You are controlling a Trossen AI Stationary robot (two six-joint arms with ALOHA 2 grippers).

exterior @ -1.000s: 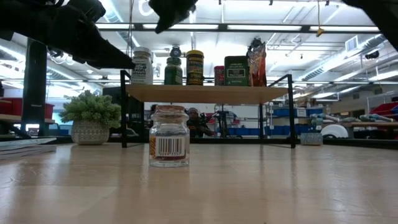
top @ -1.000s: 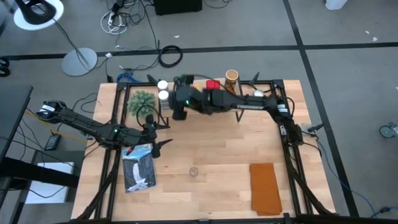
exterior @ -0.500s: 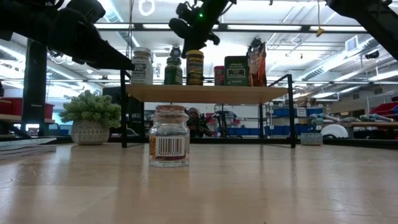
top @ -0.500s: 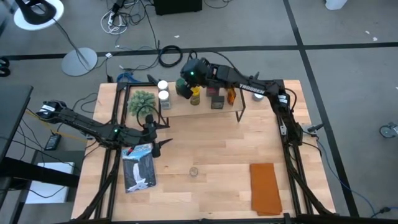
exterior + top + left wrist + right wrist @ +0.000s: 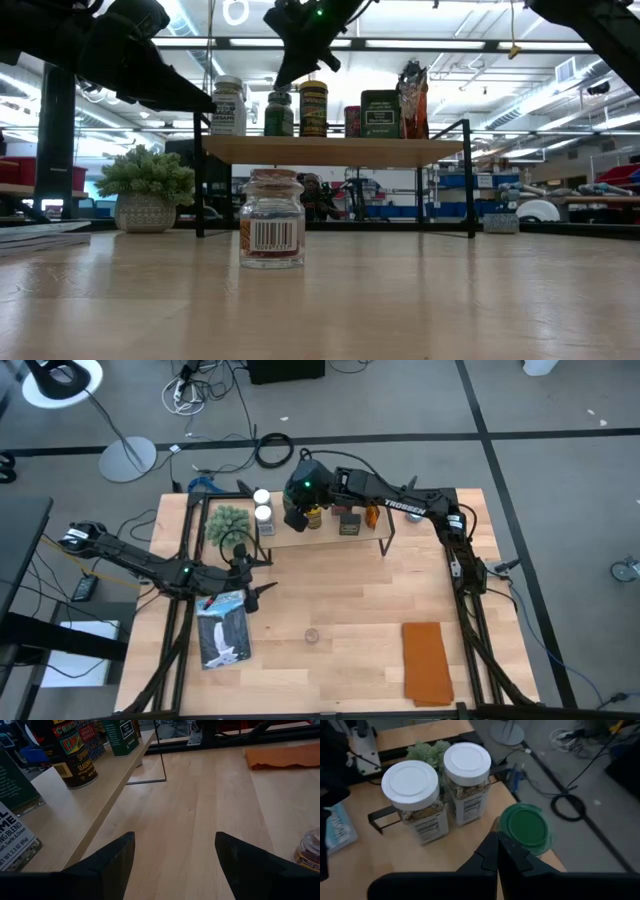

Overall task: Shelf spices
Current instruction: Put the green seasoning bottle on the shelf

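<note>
A: One jar [image 5: 272,232] left on the bench [image 5: 350,600], rest of the spices up on the shelf [image 5: 335,150]

B: yep, right gripper [image 5: 497,851] jaws together over the green-lidded jar [image 5: 526,828]; left gripper [image 5: 175,860] jaws apart, nearest, should grab it next

Overhead and table-level cameras (plus wrists) share the shelf [image 5: 335,150].

A robotics lab or workshop: beyond the wooden table [image 5: 340,610] lie grey floor, loose cables [image 5: 274,450], a lamp stand [image 5: 127,458], and stocked racks [image 5: 590,185] under strip lights.
</note>
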